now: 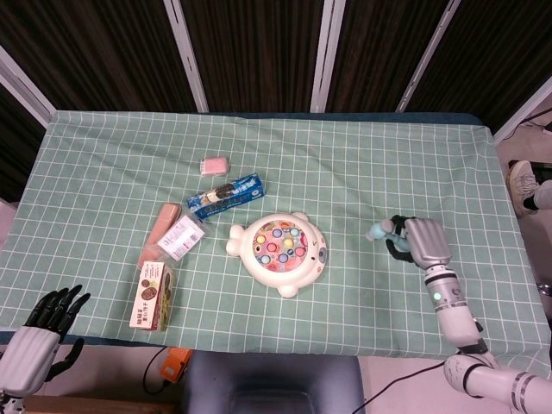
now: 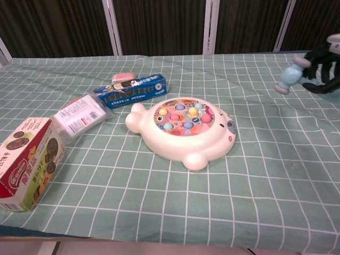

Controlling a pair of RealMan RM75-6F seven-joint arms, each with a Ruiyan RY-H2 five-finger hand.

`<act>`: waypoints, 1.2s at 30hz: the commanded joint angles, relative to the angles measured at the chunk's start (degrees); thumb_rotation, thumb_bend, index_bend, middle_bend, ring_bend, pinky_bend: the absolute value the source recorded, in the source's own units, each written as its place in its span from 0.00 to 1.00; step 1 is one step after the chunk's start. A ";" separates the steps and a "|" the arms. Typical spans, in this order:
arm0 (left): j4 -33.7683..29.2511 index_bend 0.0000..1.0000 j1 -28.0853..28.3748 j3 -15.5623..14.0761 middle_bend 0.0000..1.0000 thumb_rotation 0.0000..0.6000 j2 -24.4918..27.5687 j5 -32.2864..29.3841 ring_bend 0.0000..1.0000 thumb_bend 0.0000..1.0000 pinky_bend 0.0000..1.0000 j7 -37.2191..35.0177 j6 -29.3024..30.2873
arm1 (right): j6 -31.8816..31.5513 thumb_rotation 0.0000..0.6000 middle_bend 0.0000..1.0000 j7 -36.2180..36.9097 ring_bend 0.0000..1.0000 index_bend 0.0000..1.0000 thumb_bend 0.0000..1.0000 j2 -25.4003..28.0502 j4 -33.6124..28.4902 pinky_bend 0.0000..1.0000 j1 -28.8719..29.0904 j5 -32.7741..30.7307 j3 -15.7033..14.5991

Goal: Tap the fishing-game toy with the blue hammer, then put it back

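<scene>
The fishing-game toy (image 1: 279, 251) (image 2: 184, 129), a cream fish-shaped base with coloured round knobs on top, lies mid-table. My right hand (image 1: 420, 241) (image 2: 325, 66) grips the blue hammer (image 1: 378, 231) (image 2: 290, 76) and holds it raised off the cloth, to the right of the toy, hammer head pointing toward it. My left hand (image 1: 47, 326) hangs off the table's near left corner with fingers spread and nothing in it; only the head view shows it.
A green checked cloth (image 1: 362, 164) covers the table. Left of the toy lie a blue biscuit pack (image 1: 226, 195), a pink block (image 1: 214, 164), a labelled packet (image 1: 180, 235) over an orange bar (image 1: 160, 228), and a cookie box (image 1: 154, 295).
</scene>
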State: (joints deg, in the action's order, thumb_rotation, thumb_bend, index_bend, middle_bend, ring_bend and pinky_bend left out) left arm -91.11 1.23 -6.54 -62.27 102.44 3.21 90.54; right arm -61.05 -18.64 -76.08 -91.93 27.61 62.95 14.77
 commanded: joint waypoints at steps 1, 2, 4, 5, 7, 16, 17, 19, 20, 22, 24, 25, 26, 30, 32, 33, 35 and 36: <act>0.05 0.00 0.16 0.11 0.00 1.00 0.13 -0.18 0.01 0.44 0.10 -0.41 -0.14 | -2.68 1.00 0.69 -16.36 0.70 0.98 0.61 2.68 -14.94 0.70 5.13 -4.30 1.93; 0.10 0.00 0.22 0.12 0.00 1.00 0.20 -0.23 0.01 0.44 0.10 -0.65 -0.20 | -3.71 1.00 0.69 -20.61 0.70 0.98 0.61 1.80 -17.41 0.70 6.73 -6.20 2.35; 0.21 0.00 0.36 0.15 0.00 1.00 0.41 -0.41 0.01 0.44 0.10 -1.32 -0.36 | -5.65 1.00 0.69 -28.95 0.70 0.98 0.61 -0.58 -20.30 0.70 10.18 -10.37 2.87; 0.26 0.00 0.40 0.17 0.00 1.00 0.49 -0.51 0.01 0.43 0.10 -1.63 -0.39 | -6.74 1.00 0.69 -32.08 0.70 0.98 0.61 -1.89 -21.03 0.69 11.62 -12.65 3.18; 0.38 0.00 0.53 0.20 0.00 1.00 0.68 -0.70 0.01 0.43 0.10 -2.34 -0.53 | -9.31 1.00 0.69 -38.26 0.70 0.98 0.61 -5.01 -21.78 0.69 14.89 -17.71 3.89; 0.56 0.00 1.14 0.29 0.00 1.00 1.01 -1.30 0.01 0.43 0.10 -3.54 -1.54 | -16.66 1.00 0.69 -51.50 0.70 0.98 0.61 -14.04 -17.05 0.69 24.19 -30.21 4.69; 0.55 0.00 1.20 0.35 0.00 1.00 1.05 -1.48 0.01 0.43 0.10 -3.70 -1.65 | -17.14 1.00 0.69 -52.24 0.70 0.98 0.61 -14.51 -16.51 0.69 24.81 -31.05 4.73; 0.52 0.00 1.34 0.47 0.00 1.00 1.14 -1.84 0.01 0.43 0.10 -4.01 -1.90 | -17.77 1.00 0.69 -53.40 0.70 0.98 0.61 -15.35 -15.28 0.69 25.99 -32.37 4.82; 0.51 0.00 1.43 0.51 0.00 1.00 1.18 -1.98 0.01 0.44 0.10 -4.14 -2.07 | -17.97 1.00 0.69 -53.75 0.70 0.98 0.61 -15.72 -14.80 0.69 26.45 -33.11 4.89; 0.52 0.00 1.56 0.57 0.00 1.00 1.22 -2.14 0.01 0.44 0.10 -4.23 -2.28 | -18.19 1.00 0.69 -54.21 0.70 0.98 0.61 -16.14 -13.98 0.69 27.12 -34.08 4.89; 0.52 0.00 1.60 0.59 0.00 1.00 1.23 -2.19 0.01 0.44 0.10 -4.24 -2.34 | -18.29 1.00 0.69 -54.44 0.70 0.98 0.61 -16.25 -13.62 0.69 27.36 -34.39 4.80; 0.51 0.00 1.64 0.61 0.00 1.00 1.24 -2.23 0.01 0.43 0.10 -4.28 -2.40 | -18.41 1.00 0.69 -54.68 0.70 0.98 0.61 -16.38 -13.23 0.69 27.59 -34.71 4.71; 0.50 0.00 1.68 0.65 0.00 1.00 1.25 -2.28 0.01 0.43 0.10 -4.31 -2.44 | -18.53 1.00 0.69 -55.03 0.70 0.98 0.61 -16.52 -12.61 0.69 27.83 -35.06 4.53; 0.43 0.00 1.74 0.72 0.00 1.00 1.38 -2.73 0.01 0.43 0.10 -4.70 -2.64 | -17.34 1.00 0.69 -54.18 0.70 0.98 0.61 -18.53 -9.17 0.68 29.14 -36.30 4.07; 0.44 0.00 1.79 0.76 0.00 1.00 1.38 -2.75 0.01 0.43 0.10 -4.70 -2.65 | -17.33 1.00 0.69 -54.33 0.70 0.98 0.61 -19.60 -7.45 0.68 29.86 -36.50 3.74; 0.44 0.00 1.83 0.77 0.00 1.00 1.36 -2.77 0.01 0.43 0.10 -4.68 -2.70 | -17.45 1.00 0.69 -54.45 0.70 0.98 0.61 -20.02 -6.83 0.68 30.15 -36.59 3.59; 0.45 0.00 1.92 0.81 0.00 1.00 1.35 -2.97 0.01 0.43 0.10 -4.68 -2.92 | -17.49 1.00 0.69 -54.30 0.70 0.98 0.61 -20.92 -5.55 0.68 30.69 -36.55 3.32; 0.44 0.00 1.95 0.84 0.00 1.00 1.35 -3.07 0.01 0.43 0.10 -4.72 -3.01 | -17.37 1.00 0.69 -54.06 0.70 0.98 0.61 -21.29 -5.11 0.68 30.87 -36.53 3.29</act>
State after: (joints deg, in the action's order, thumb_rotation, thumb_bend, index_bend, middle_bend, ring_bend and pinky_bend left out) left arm -90.67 3.17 -5.72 -60.92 99.39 -1.51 87.55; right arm -78.54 -72.93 -96.81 -97.62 58.03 26.54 18.30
